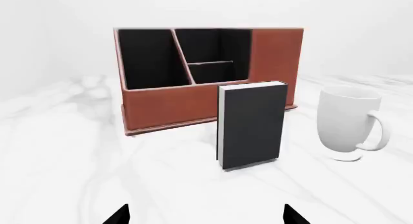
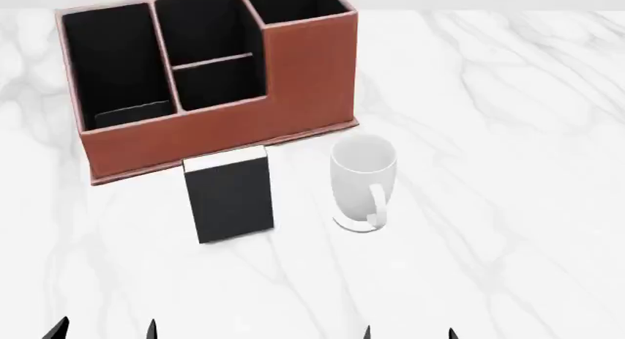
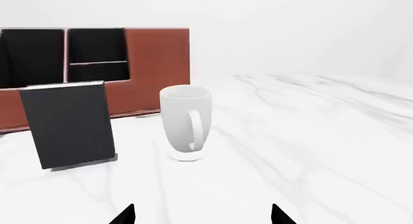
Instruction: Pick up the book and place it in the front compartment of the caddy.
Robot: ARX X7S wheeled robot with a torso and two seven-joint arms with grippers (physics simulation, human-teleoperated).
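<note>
Jaws, both arms: parted wide, holding nothing; only the dark fingertips show at the lower edge of each view — left gripper (image 2: 105, 330), right gripper (image 2: 408, 333), both well short of the objects.

Marble tabletop (image 2: 488, 134): white, grey-veined, bearing all items.

Caddy (image 2: 210, 138): reddish-brown organiser with pale rim and black lining, four compartments stepped in height, lowest wall toward the robot. The small, middle front compartment is the destination; its short wall suits dropping a thin item in from above.

Book (image 2: 230, 198): thin, black, white page edge on one side. Standing upright on the table just in front of the caddy's front wall, cover facing the robot — a stance that leaves its two narrow edges free for a pinch. It sits roughly centred in the left wrist view, so the left arm looks the better placed.

White mug (image 2: 362, 181): upright, handle toward the robot, just beside the book on its right, apart from it; liable to be knocked by a careless approach.
</note>
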